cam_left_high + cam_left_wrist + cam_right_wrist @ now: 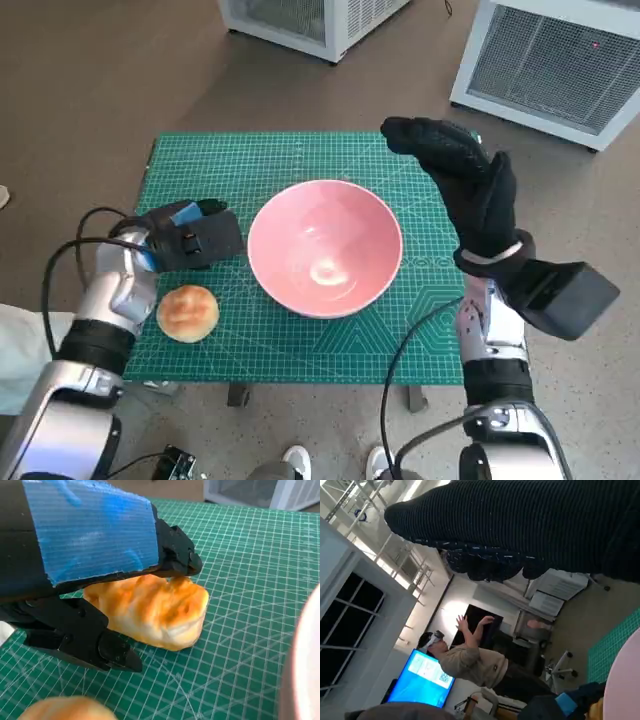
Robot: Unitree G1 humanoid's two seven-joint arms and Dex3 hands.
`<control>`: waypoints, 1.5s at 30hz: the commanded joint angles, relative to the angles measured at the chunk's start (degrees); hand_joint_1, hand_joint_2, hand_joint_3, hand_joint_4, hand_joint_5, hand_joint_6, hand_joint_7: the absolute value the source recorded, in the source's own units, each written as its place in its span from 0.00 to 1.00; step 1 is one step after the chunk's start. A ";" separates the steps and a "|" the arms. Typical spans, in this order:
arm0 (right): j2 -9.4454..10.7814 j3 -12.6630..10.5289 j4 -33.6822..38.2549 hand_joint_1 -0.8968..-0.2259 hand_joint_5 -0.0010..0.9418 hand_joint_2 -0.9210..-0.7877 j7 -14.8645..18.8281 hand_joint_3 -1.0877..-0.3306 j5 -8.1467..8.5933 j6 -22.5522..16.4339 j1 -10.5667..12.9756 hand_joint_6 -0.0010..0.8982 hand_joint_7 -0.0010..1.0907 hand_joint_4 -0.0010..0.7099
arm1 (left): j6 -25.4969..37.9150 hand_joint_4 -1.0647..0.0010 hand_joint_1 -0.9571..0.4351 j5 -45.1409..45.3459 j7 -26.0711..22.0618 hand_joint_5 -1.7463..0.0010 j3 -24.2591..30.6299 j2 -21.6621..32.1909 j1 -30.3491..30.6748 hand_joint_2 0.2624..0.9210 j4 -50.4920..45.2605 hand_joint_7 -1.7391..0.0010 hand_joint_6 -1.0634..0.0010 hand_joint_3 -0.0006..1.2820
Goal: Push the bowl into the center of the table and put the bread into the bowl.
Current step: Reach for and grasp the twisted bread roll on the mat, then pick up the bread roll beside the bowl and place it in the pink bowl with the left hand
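My left hand point(190, 238) brackets a bread point(155, 610) lying on the table's mat point(300, 155). One of the fingers point(176, 564) touches its crust, another sits just beside its flank, and I cannot tell whether the pinch is closed. Expect the bread to be light, soft and compressible, with a matte golden crust and a pale base. Grip it across the flanks with low force. A second bread point(188, 312), round and browned, lies near my forearm. The pink bowl point(290, 215) sits about mid-table. It is smooth, glossy and rigid, and likely to slide easily on the gridded mat. My right hand point(470, 190), in its knitted glove, is raised beside the rim, spread and holding nothing.
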 commanded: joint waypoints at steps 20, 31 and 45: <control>0.24 0.11 -0.64 0.26 0.00 0.00 0.90 0.46 1.49 1.63 1.37 0.00 0.59 0.27 | -2.97 0.40 0.69 1.12 3.66 0.26 1.60 4.14 2.28 1.00 -8.62 0.40 0.38 0.06; 0.27 0.17 -0.49 0.25 0.00 0.00 1.75 0.46 2.24 1.81 1.35 0.00 0.60 0.27 | 1.07 0.34 0.69 -0.57 2.00 0.31 8.45 6.78 6.55 0.99 -27.96 0.37 0.39 0.05; 0.35 -0.18 -0.75 0.25 0.00 0.00 2.70 0.46 2.97 2.06 1.53 0.00 0.59 0.27 | 1.09 0.29 0.69 -1.66 4.11 0.38 15.82 4.79 12.16 1.00 -50.80 0.33 0.41 0.03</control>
